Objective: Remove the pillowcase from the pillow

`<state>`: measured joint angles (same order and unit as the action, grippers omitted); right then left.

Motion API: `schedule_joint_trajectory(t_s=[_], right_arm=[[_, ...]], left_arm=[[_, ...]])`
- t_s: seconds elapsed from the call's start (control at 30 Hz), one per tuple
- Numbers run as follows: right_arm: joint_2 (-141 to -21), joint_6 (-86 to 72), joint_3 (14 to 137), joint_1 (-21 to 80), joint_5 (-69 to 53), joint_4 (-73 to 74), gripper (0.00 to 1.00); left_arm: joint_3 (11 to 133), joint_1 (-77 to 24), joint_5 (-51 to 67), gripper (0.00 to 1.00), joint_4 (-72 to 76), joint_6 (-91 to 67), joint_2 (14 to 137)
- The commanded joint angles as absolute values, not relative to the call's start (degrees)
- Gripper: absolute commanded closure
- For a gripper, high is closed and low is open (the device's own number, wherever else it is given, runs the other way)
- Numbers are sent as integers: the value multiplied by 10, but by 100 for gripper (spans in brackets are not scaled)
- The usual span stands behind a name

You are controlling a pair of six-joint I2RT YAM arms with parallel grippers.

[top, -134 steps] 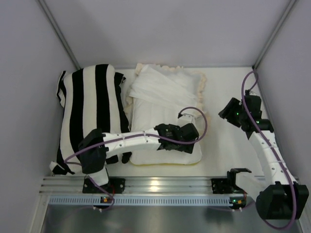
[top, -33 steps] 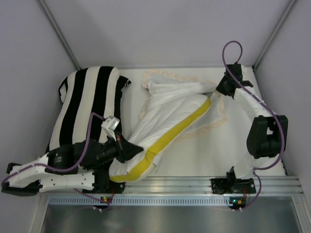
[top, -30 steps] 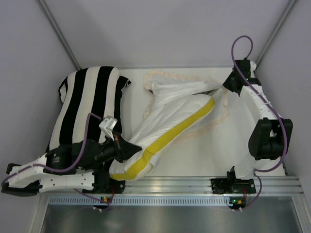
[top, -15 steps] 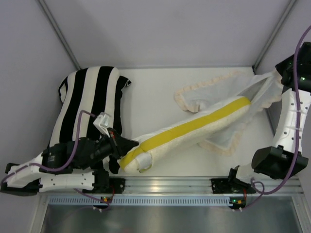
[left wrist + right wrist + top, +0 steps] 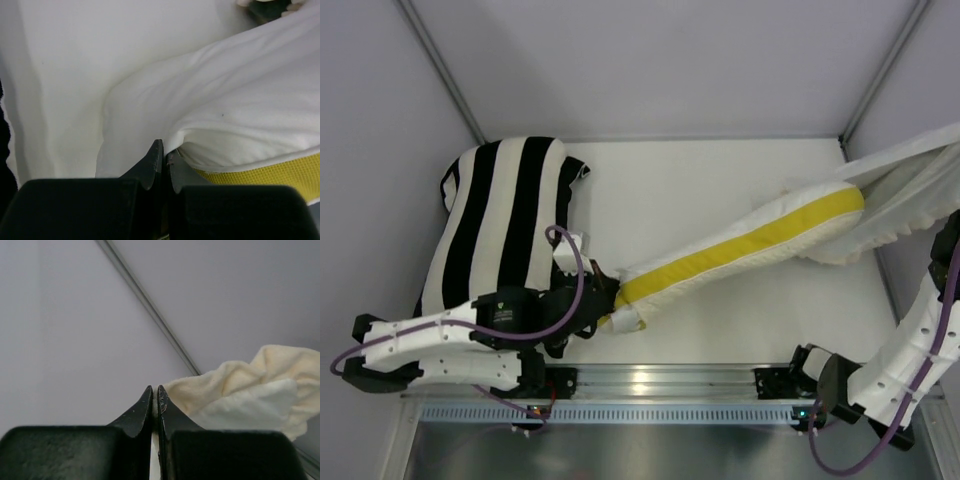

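Left claw point(image 5: 162, 151) pinched shut on the pillow point(image 5: 740, 248) corner, near left. Right claw point(image 5: 154, 390) clamped on the pillowcase point(image 5: 910, 185) frill, far right. Pillow's long axis runs diagonally between them over the worktop point(image 5: 700, 180). Its far tip looks barely inside the case mouth.

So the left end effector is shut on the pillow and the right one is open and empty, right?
No: the right end effector is shut on the pillowcase, as the right wrist view shows. The left end effector is shut on the pillow.
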<state>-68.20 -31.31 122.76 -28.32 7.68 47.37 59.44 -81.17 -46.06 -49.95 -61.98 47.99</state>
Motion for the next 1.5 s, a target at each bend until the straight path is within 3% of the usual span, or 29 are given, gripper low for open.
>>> schedule_joint_trajectory(t_s=[0.0, 0.47, 0.7, 1.03, 1.47], right_arm=[[-684, -302, 1260, -294, 96, 443, 100], [-709, -344, 1305, -294, 22, 438, 100], [-758, -393, 1322, -294, -24, 401, 100], [-780, -394, 1308, -294, -11, 386, 100], [-783, -349, 1268, -294, 65, 350, 100]], left_arm=[[634, -799, -559, 100, -534, -631, 506], [661, -779, -478, 100, -519, -590, 685], [576, -773, -461, 100, -519, -658, 742], [404, -774, -389, 100, -519, -787, 694], [410, -773, -392, 100, -528, -769, 648]])
